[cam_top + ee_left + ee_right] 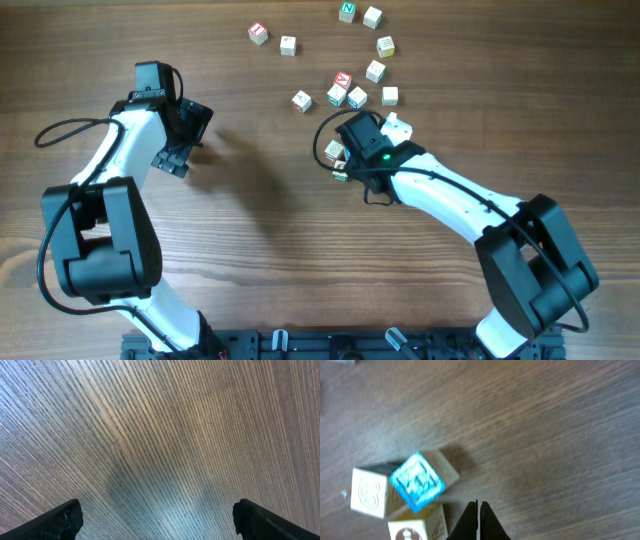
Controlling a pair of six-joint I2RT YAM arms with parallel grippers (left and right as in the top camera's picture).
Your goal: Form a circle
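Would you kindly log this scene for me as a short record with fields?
table: wood grain
cubes: about a dozen, scattered, no ring formed
left tool: open, empty, away from the cubes
right tool: shut, holding nothing, beside three clustered cubes
blue cube: tilted, against two others

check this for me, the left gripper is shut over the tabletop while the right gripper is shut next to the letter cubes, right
Not quite. The left gripper is open: the left wrist view shows its fingers standing wide apart over the tabletop. The rest holds: the right gripper is shut next to the letter cubes.
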